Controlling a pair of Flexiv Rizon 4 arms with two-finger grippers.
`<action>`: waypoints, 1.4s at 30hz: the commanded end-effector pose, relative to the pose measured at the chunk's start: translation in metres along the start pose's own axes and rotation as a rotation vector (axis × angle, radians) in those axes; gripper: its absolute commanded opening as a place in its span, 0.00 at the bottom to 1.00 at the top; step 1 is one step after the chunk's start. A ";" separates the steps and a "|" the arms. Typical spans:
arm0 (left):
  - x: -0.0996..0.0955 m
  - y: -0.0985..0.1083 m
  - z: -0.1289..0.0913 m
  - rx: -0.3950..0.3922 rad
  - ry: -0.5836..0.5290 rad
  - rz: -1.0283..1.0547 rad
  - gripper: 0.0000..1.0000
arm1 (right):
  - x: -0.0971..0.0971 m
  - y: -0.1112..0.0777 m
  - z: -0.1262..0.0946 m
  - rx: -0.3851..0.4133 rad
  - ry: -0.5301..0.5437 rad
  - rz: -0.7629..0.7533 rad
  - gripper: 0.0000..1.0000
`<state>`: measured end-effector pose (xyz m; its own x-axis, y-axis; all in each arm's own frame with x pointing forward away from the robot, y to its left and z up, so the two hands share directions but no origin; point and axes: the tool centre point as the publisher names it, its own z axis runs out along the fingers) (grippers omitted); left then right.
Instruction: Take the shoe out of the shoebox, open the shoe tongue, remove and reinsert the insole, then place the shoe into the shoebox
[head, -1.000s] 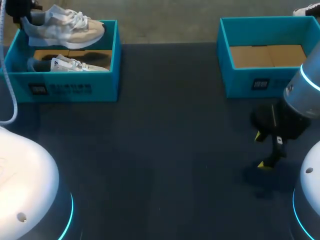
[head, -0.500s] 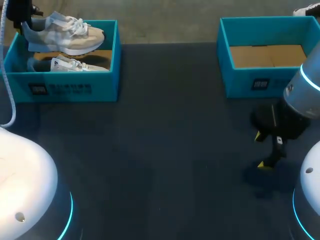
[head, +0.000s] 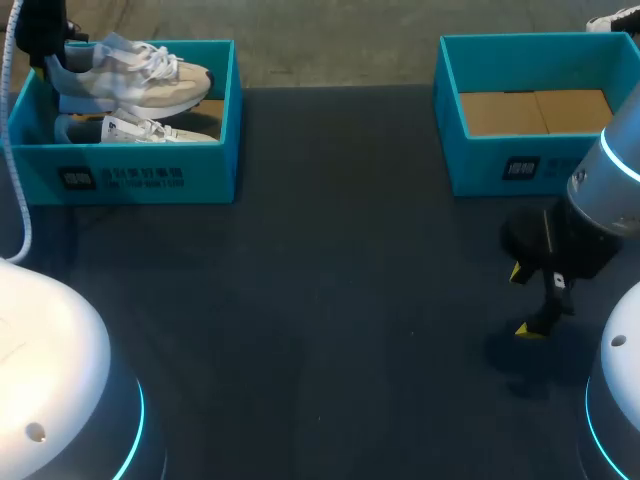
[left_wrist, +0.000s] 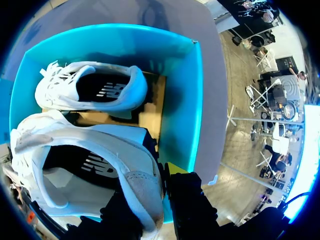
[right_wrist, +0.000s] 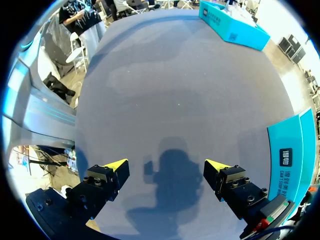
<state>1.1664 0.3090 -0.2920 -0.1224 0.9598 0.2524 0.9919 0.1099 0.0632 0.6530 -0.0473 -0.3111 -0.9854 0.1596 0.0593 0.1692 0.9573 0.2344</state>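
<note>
Shoe (head: 135, 78), pale and laced, raised over the open blue shoebox (head: 130, 175) at the far left corner of the counter (head: 330, 300). Its heel is clamped between the fingers of the left pincer (left_wrist: 156, 176), and its toe points toward the box's right wall. A second shoe (head: 140, 130) lies on the cardboard floor of the box beneath it. A second box (head: 520, 160) stands at the far right corner. The right pincer (right_wrist: 166, 170) hangs over the counter near the right edge, fingers spread wide, holding nothing.

White shoe (head: 135, 78); teal shoebox (head: 150, 180)
</note>
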 end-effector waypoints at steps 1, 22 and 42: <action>-0.003 0.005 0.000 0.001 0.004 -0.002 0.00 | 0.001 -0.001 0.000 0.000 -0.003 -0.001 1.00; -0.012 0.026 0.013 -0.018 0.000 -0.041 0.00 | 0.001 -0.001 0.000 0.000 -0.003 -0.001 1.00; -0.026 0.020 0.038 -0.051 0.001 -0.023 0.00 | 0.001 -0.001 0.000 0.000 -0.003 -0.001 1.00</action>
<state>1.1928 0.2971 -0.3306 -0.1465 0.9575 0.2486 0.9864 0.1225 0.1096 0.6530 -0.0473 -0.3111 -0.9854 0.1597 0.0593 0.1692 0.9573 0.2344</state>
